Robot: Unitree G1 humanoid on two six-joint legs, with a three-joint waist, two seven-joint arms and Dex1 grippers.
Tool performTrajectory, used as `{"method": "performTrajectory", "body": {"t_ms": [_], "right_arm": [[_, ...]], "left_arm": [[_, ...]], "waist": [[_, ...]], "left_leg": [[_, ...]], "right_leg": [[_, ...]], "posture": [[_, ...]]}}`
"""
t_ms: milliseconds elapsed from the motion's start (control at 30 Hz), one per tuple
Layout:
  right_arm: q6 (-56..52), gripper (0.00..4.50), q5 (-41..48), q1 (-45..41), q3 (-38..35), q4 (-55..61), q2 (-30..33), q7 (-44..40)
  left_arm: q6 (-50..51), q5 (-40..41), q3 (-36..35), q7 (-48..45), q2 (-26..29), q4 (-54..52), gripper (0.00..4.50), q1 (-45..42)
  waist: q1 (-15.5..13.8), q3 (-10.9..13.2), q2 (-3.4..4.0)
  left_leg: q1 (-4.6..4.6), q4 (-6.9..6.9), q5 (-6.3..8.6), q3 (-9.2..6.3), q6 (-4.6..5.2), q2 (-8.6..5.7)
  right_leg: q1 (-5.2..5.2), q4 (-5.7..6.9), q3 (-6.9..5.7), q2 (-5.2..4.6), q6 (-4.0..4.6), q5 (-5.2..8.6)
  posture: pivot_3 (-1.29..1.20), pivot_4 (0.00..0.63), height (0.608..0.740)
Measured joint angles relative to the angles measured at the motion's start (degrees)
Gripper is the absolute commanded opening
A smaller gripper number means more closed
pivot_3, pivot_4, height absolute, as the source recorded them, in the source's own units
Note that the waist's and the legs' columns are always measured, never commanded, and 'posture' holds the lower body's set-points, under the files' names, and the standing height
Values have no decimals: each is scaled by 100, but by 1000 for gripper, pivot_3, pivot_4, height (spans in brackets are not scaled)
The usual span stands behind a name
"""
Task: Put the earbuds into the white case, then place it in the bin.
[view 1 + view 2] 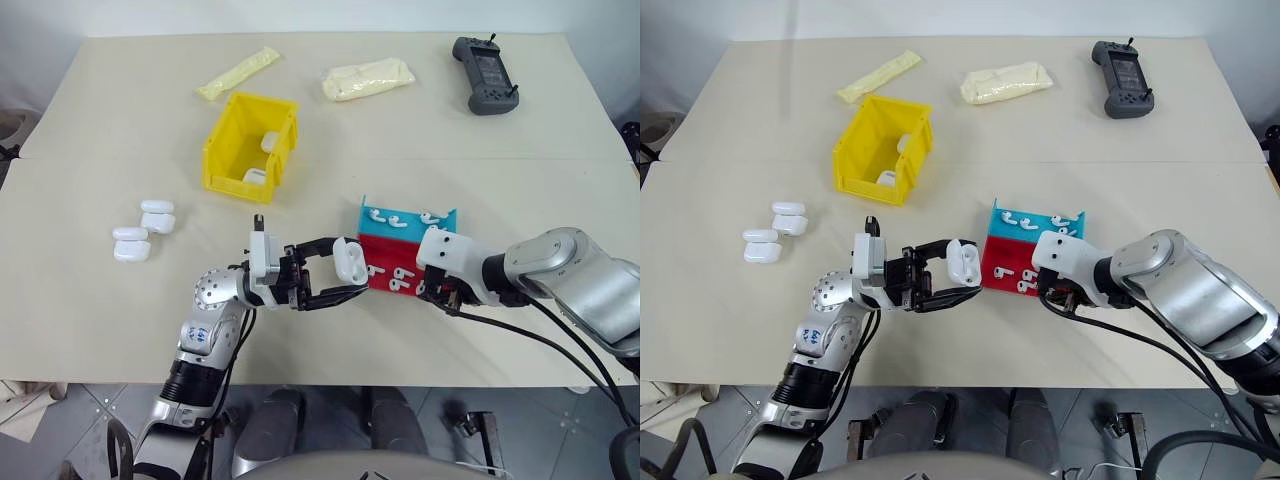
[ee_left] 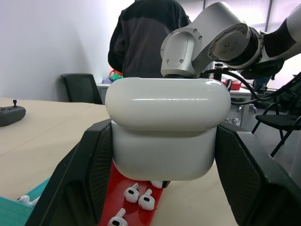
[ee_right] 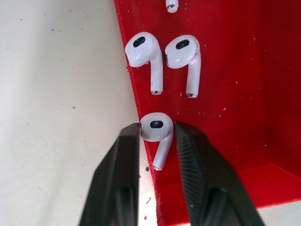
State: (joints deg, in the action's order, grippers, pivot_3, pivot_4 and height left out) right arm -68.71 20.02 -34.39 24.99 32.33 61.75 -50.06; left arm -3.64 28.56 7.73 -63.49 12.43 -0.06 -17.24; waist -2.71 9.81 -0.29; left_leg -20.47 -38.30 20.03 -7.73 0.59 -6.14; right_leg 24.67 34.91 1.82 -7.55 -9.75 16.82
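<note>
Earbud-loading step. Our left gripper point(image 1: 335, 275) clamps the white case point(image 1: 349, 260) beside the tray point(image 3: 225, 84). Right gripper point(image 3: 157, 136) fingers pinch one earbud point(image 3: 156, 128) there. Next: lift it to the case.

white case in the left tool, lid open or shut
Open: the white case held in the left tool shows its lid swung back, its inside showing.

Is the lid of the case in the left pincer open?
Yes, the white case sits lid-open between the left pincer's fingers.
</note>
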Motion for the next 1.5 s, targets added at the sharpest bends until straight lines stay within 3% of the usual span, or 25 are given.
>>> {"method": "performTrajectory", "body": {"t_ms": [333,467,733,833,967,1033,1133,1267,1400,1500], "right_arm": [[3,1304,-101,14,32,62,-46,79],[8,512,-112,47,32,118,-105,104],[-23,512,-92,188,-99,224,-179,235],[24,512,204,545,-730,309,-177,120],[850,512,659,1249,-2278,506,-299,-170],[1395,512,725,1868,-2919,532,-631,-159],[2267,512,1181,2673,-3765,419,-1880,-127],[3182,512,1633,2915,-4259,366,-3172,218],[3841,512,1993,2895,-3963,484,-4437,808],[4023,512,2006,2901,-3602,645,-4686,1144]], "left_arm": [[56,3,0,27,3,-135,2812,0],[75,3,0,23,9,-135,2812,0],[136,10,2,-59,78,-133,2812,-43],[210,37,-2,-141,125,-118,2812,-112],[314,79,-40,-261,150,-79,2812,-273],[370,113,-59,-345,177,-6,2812,-312],[472,141,-77,-491,218,110,2812,-339],[564,151,-48,-586,161,143,2812,-520],[705,175,-40,-673,120,287,2812,-682],[781,177,-47,-713,117,303,2812,-741]], "waist": [[5,0,0],[7,0,0],[2,0,-1],[-10,0,-1],[-30,0,-5],[-41,-1,-15],[-28,2,-20],[28,1,-22],[140,2,-17],[159,1,-15]], "left_leg": [[0,0,0,1,0,1],[0,0,0,1,0,1],[1,0,0,1,0,0],[-1,1,0,1,1,-1],[-1,2,1,0,2,-1],[2,4,1,-2,2,0],[3,2,0,2,3,-2],[14,-1,-2,5,-2,6],[17,5,-4,1,-8,7],[17,7,-4,1,-7,5]], "right_leg": [[0,0,0,1,0,0],[-1,0,0,1,0,0],[-1,0,0,0,0,0],[0,-1,1,-1,-1,0],[-3,-4,-1,1,-3,-2],[-7,-6,-3,2,-3,-2],[-7,0,3,1,-5,-3],[-12,8,7,9,-6,-3],[-7,16,8,10,-4,-3],[-6,17,9,9,-4,-3]], "posture": [[0,150,740],[0,150,740],[0,150,740],[0,150,740],[0,150,740],[0,150,740],[0,150,740],[0,150,740],[0,150,740],[0,150,740]]}}
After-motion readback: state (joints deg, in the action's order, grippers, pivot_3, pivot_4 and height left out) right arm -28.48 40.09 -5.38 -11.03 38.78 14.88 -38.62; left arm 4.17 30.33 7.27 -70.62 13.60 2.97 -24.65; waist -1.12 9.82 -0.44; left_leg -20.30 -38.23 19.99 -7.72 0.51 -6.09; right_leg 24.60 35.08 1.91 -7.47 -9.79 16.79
